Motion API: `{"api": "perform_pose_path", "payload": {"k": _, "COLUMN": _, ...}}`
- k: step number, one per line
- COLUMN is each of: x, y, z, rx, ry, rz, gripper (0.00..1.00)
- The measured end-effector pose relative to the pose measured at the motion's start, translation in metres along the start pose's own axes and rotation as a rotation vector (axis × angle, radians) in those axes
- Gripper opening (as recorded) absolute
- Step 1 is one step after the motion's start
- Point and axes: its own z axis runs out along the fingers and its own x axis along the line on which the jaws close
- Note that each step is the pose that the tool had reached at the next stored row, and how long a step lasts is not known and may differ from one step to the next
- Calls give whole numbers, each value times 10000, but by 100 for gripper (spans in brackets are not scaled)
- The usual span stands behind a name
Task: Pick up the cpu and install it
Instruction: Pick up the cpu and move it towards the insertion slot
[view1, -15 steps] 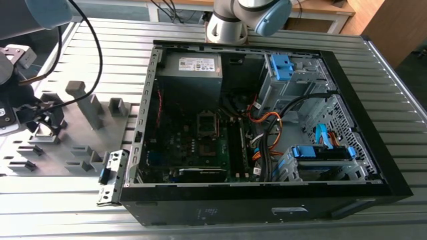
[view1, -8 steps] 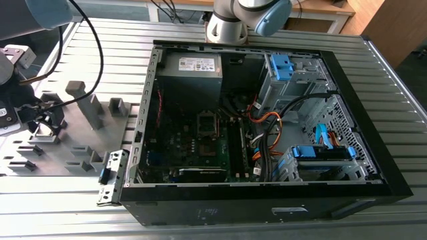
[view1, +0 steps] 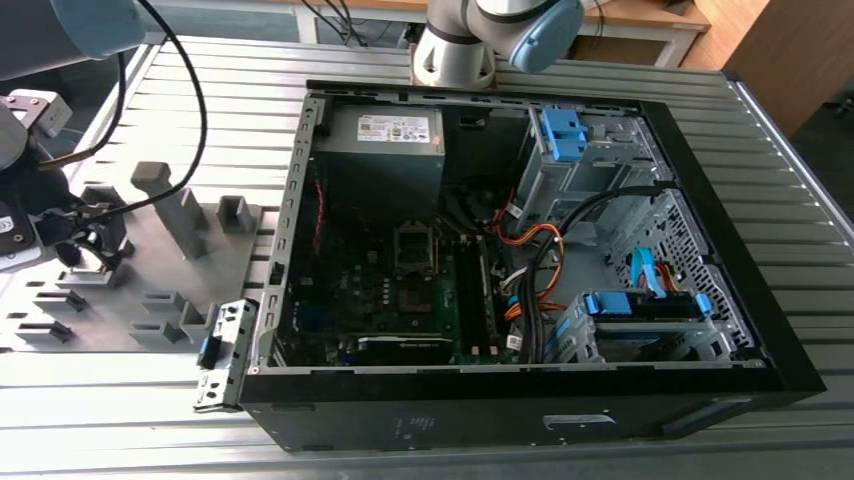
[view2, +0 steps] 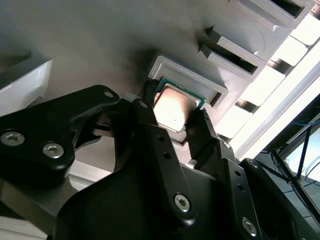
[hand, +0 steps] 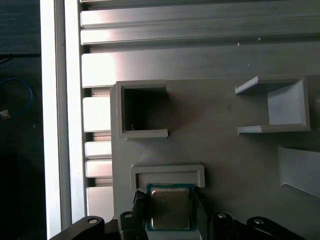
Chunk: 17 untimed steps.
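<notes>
In the tray (view2: 100, 50), my gripper (view2: 174, 109) sits around the cpu (view2: 170, 102), which lies flat in its nest (view2: 210, 82). I cannot tell if I squeeze it. Best to press both sides evenly. The case (view1: 467, 425) is at the tray's 3 o'clock.

A tray (view1: 247, 275) was laid on the table (view1: 120, 420), at the exterior view's left of the case (view1: 441, 425). A board (view1: 400, 300) was laid inside the case. In both wrist views, the cpu (hand: 170, 206) (view2: 172, 107) was seen on the tray, just beside a frame (hand: 167, 170), between the fingers of the gripper (view2: 172, 115).
</notes>
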Motion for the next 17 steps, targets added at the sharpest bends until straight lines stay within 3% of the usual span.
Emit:
{"api": "perform_pose_path", "payload": {"k": 1, "x": 0, "y": 0, "z": 0, "rx": 0, "ry": 0, "rz": -2, "gripper": 51}}
{"api": "perform_pose_path", "payload": {"k": 14, "x": 0, "y": 0, "z": -2, "rx": -1, "ry": -1, "rz": -15, "gripper": 47}}
{"api": "perform_pose_path", "payload": {"k": 17, "x": 0, "y": 1, "z": -31, "rx": 0, "ry": 2, "rz": -15, "gripper": 47}}
